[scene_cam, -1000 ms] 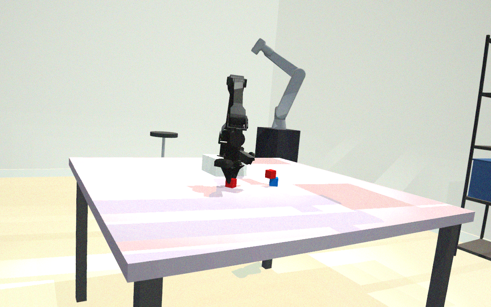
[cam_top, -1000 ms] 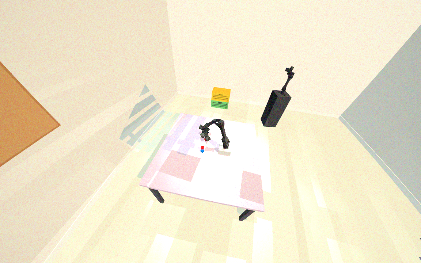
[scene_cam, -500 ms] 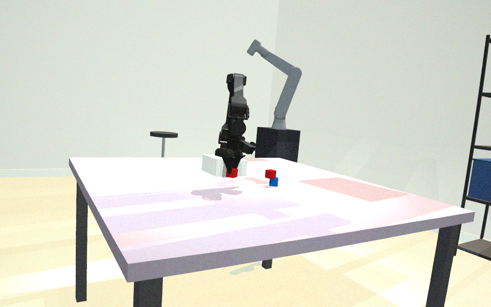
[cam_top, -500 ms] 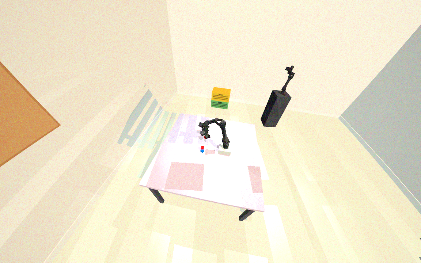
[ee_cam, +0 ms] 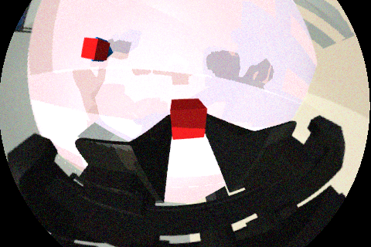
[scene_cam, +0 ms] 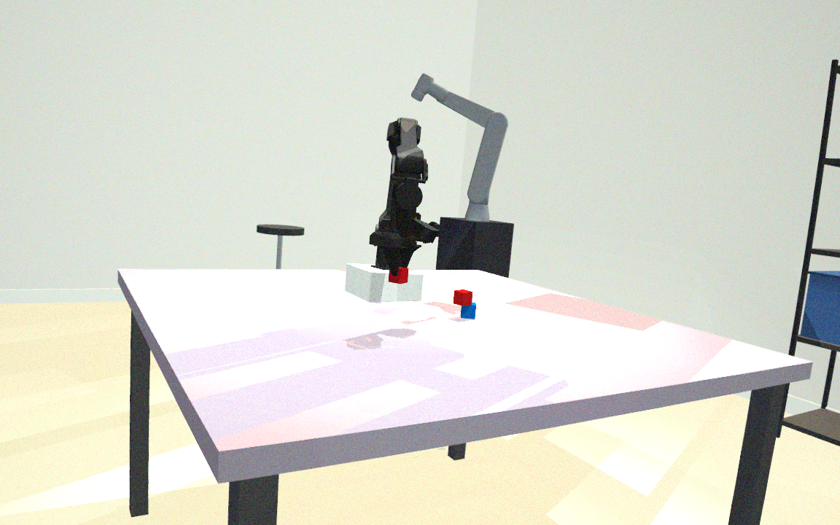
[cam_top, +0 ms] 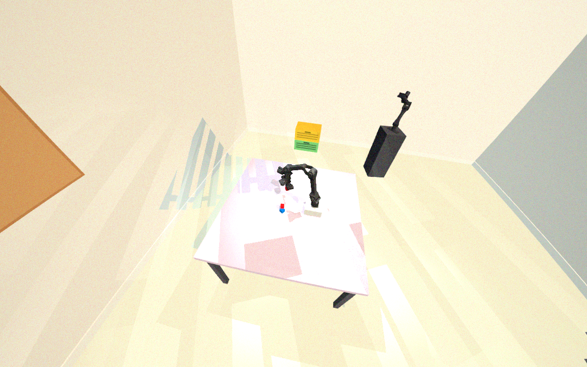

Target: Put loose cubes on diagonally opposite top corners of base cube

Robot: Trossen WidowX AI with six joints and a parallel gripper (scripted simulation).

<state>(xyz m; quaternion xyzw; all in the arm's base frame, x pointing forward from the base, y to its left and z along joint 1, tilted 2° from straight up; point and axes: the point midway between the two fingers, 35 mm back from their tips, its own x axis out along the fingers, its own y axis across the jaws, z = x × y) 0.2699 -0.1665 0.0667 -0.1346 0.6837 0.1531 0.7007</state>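
No writing is legible anywhere; in a pale-walled room with a cream floor, the white desk (scene_cam: 292,365), patched pink and lilac, carries a blue base cube (scene_cam: 468,311) capped by a red cube (scene_cam: 463,297), while the gripper (scene_cam: 398,268) clamps a second, plain red cube (scene_cam: 398,275) raised above the desk, left of the stack.
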